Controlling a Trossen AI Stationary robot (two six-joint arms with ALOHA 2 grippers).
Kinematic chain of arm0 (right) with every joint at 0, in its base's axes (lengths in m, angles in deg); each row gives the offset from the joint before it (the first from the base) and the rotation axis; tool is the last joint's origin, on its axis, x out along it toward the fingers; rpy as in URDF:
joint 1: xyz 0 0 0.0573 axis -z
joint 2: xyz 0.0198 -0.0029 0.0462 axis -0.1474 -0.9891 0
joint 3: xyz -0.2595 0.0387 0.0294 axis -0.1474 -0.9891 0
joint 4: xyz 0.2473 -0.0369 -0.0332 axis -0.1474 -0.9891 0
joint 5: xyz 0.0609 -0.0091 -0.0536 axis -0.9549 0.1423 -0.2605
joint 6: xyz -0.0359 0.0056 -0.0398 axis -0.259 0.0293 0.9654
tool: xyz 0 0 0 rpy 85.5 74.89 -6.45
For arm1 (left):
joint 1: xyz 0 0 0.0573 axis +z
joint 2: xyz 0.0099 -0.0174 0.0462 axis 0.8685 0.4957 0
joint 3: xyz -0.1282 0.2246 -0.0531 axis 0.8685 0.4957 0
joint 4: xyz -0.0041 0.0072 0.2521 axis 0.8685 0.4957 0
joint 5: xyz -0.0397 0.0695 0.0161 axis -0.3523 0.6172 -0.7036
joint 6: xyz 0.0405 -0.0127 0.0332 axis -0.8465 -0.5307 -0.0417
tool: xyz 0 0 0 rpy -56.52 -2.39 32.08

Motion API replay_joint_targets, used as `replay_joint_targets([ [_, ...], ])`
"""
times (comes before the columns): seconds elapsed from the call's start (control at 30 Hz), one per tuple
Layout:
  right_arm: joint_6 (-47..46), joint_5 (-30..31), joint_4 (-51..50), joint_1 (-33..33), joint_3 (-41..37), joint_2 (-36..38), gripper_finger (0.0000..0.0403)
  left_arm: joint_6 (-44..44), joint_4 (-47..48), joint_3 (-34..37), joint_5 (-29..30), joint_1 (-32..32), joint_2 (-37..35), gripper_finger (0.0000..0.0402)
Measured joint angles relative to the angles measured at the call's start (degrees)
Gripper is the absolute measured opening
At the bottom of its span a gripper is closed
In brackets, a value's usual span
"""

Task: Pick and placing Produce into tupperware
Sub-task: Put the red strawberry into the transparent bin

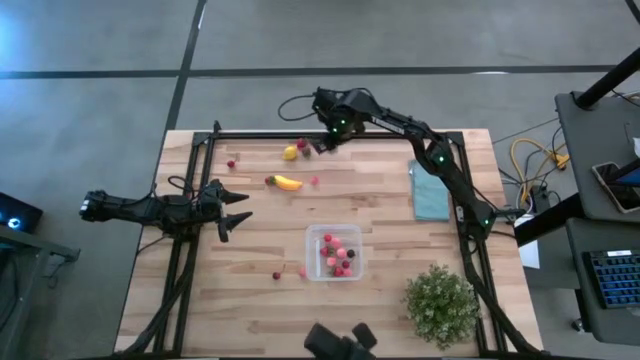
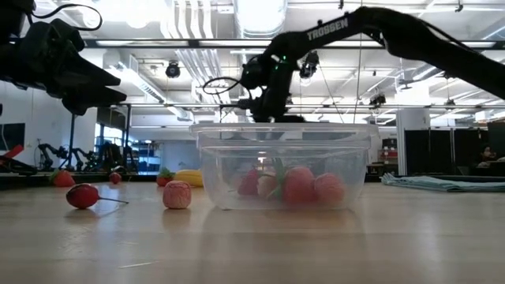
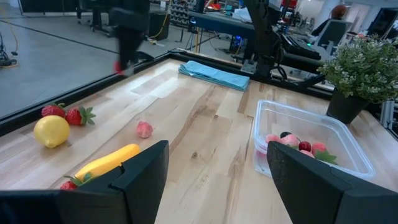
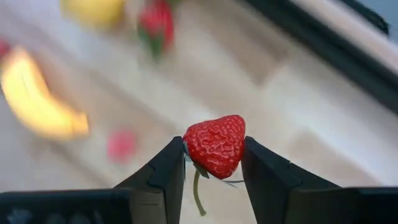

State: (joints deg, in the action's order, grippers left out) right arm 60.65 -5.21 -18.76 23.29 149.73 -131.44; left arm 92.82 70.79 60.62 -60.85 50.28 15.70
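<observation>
My right gripper [image 1: 325, 143] hangs over the table's far side, shut on a red strawberry [image 4: 214, 140]. Below it on the wood lie a lemon [image 1: 290, 153], another strawberry [image 1: 303, 145] and a banana [image 1: 288, 183]. More small produce lies loose: a pink berry [image 1: 314, 180], a red piece [image 1: 277, 275] and a cherry [image 2: 82, 196]. The clear tupperware [image 1: 333, 252] stands near the table's middle, resting on its base, with several red and pink berries inside. My left gripper [image 1: 235, 210] waits at the table's left, open and empty. My right gripper pinches the strawberry by its two opposite sides [image 4: 189, 146] between its two fingers. The fingers come from above, pointing steeply down. The strawberry is lifted clear of the table, its green stalk [image 4: 196, 193] hanging back between the fingers.
A folded teal cloth [image 1: 430, 195] lies at the right edge. A bushy green potted plant [image 1: 440, 300] stands at the near right corner. A black frame rail [image 1: 330, 133] runs along the table's far edge, just beside the right gripper.
</observation>
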Motion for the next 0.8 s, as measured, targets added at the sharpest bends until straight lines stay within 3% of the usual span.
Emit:
replay_joint_targets([
  [0.2,3.4,0.4,-12.1,-4.3,0.0,1.4,0.0130,0.0,0.0,0.0,0.0,0.0,0.0,0.0258],
  [0.4,3.2,-7.5,-15.1,-11.5,0.0,1.5,0.0130,0.0,0.0,0.0,0.0,0.0,0.0,0.0258],
  [0.8,4.0,-13.8,-17.7,-28.4,0.0,3.2,0.0130,0.0,0.0,0.0,0.0,0.0,0.0,0.0258],
])
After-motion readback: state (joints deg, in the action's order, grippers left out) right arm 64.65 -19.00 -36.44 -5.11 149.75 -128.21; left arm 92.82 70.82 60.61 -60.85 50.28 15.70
